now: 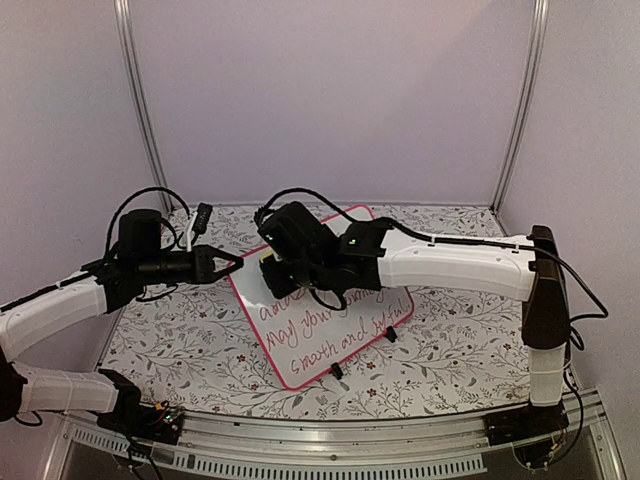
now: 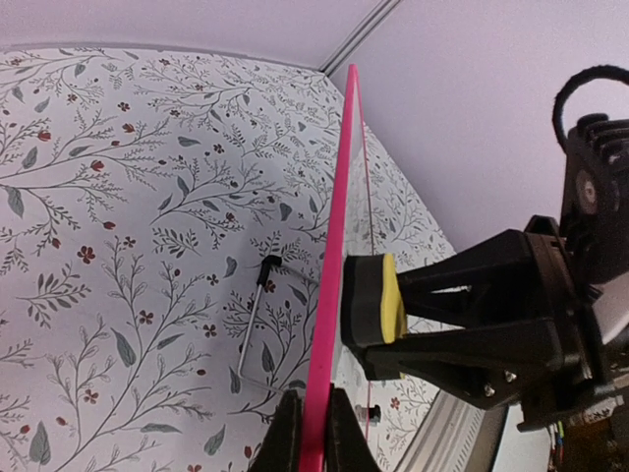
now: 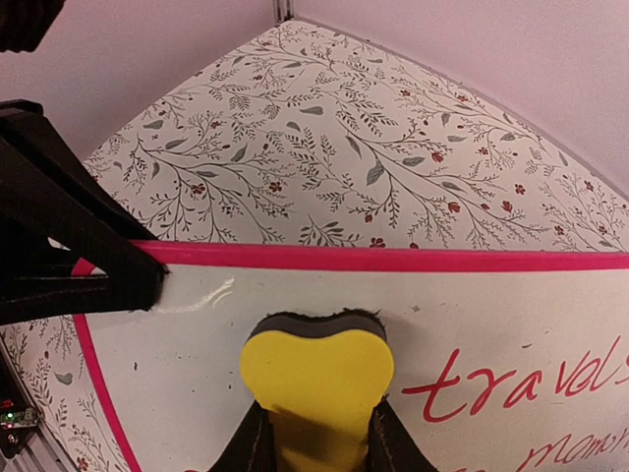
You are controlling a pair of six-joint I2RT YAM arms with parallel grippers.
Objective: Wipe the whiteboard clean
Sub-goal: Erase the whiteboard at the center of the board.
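The whiteboard (image 1: 335, 335) is being kept near the middle of the table, turned at a slant, with one corner pointing to the far wall. It is flat, smooth and white, and a thin pink-red frame with round corners is being shown all around it. Red writing (image 1: 345, 340) in loopy letters is being carried on its lower part, and on the top part too. Two small black clip feet (image 1: 336, 371) are being seen on its near edge.

The frame's left edge is being pinched tight by the left gripper (image 2: 314, 438), its black fingers closed on the thin pink rim. A soft block eraser (image 3: 316, 379), yellow with a dark fuzzy pad, is being squeezed between the fingers of the right gripper (image 3: 316, 442). The pad is being pressed on the white face near the top-left corner, just beside the writing.

The table is being covered by a cloth (image 1: 460, 345) printed with grey leaves and little red flowers. A thin metal rod (image 2: 254, 324) with a black end is being seen on the cloth just left of the board. Much of the board's top is being hidden from above by the right arm.
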